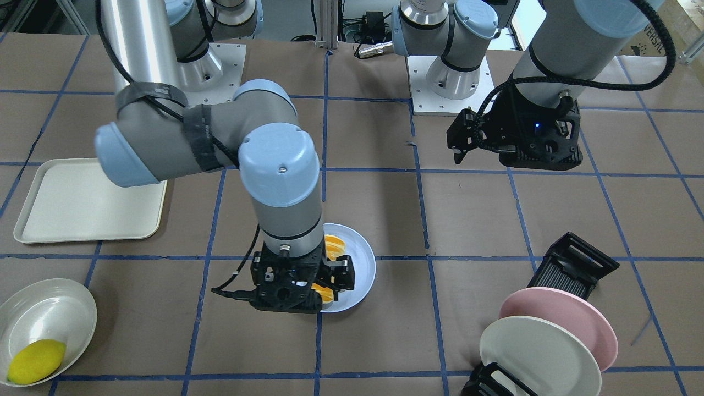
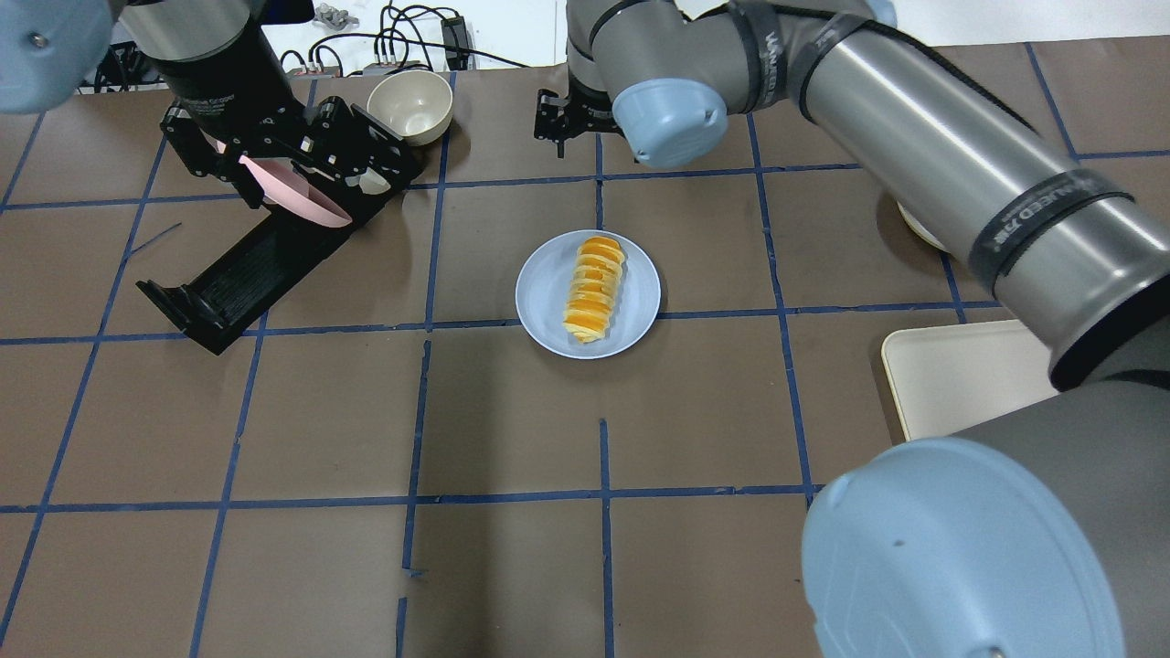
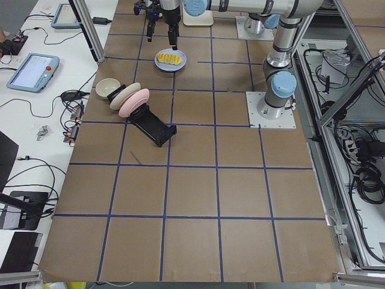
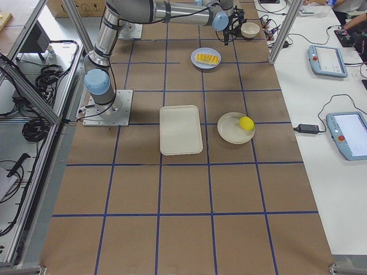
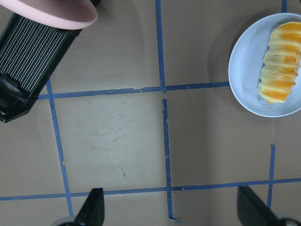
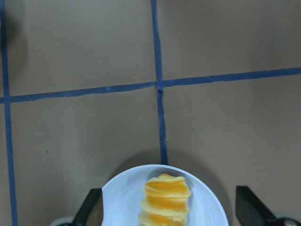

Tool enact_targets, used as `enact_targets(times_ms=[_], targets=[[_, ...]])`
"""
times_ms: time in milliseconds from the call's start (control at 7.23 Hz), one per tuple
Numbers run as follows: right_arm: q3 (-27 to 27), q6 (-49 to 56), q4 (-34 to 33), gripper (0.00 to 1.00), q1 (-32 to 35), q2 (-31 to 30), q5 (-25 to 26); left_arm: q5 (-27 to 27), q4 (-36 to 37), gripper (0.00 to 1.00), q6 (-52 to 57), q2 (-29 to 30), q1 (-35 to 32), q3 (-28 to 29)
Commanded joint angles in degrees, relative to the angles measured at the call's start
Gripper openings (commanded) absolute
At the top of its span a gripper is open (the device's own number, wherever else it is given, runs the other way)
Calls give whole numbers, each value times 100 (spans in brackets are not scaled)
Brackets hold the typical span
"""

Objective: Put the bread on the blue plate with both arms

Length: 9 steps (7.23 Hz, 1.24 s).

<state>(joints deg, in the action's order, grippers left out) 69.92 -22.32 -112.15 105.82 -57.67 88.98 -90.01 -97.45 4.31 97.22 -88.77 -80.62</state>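
Observation:
The bread (image 2: 594, 288), a ridged orange and cream roll, lies lengthwise on the blue plate (image 2: 541, 294) at the middle of the table. It also shows in the front view (image 1: 333, 245) on the plate (image 1: 360, 256). My right gripper (image 1: 324, 280) hovers above the plate's far side, open and empty. Its wrist view shows the bread's end (image 6: 164, 195) and the plate (image 6: 122, 202) between its spread fingers (image 6: 93, 208). My left gripper (image 2: 274, 164) is open and empty, raised above bare table beside the dish rack. Its wrist view shows the bread (image 5: 281, 68) at upper right.
A black dish rack (image 1: 572, 269) holds a pink plate (image 1: 566, 316) and a cream plate (image 1: 539, 352). A cream tray (image 1: 88, 201) lies on the robot's right side. A pale dish (image 1: 49, 313) holds a lemon (image 1: 36, 360). A cream bowl (image 2: 411, 105) stands behind the rack.

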Motion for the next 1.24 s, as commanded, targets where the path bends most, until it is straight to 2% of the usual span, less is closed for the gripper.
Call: enact_targets(times_ms=[0,138,277,415,553,691,830,1106], targets=[[-85,-53,684,100,-552,-427,293,-25,7,100,0,-36,0,3],[-136,-71,1416,100,-693,-752,939,-16,7,100,-9,-36,0,3],[-224,-45,1928,100,-782,-929,1233,-16,15,100,0,-36,0,3],[-190,156,1907,100,-817,-1035,1192,-16,15,100,0,-36,-8,-6],[-77,741,1907,90,-844,-1254,870,-16,15,100,0,-36,0,-6],[-75,1417,1838,88,-1105,-1325,423,-16,15,100,0,-36,-8,-6],[-32,2241,1863,89,-1290,-1535,288,-16,15,100,0,-36,-9,-6],[947,2329,1794,98,-1345,-2149,287,-16,15,100,0,-36,-9,-6]])
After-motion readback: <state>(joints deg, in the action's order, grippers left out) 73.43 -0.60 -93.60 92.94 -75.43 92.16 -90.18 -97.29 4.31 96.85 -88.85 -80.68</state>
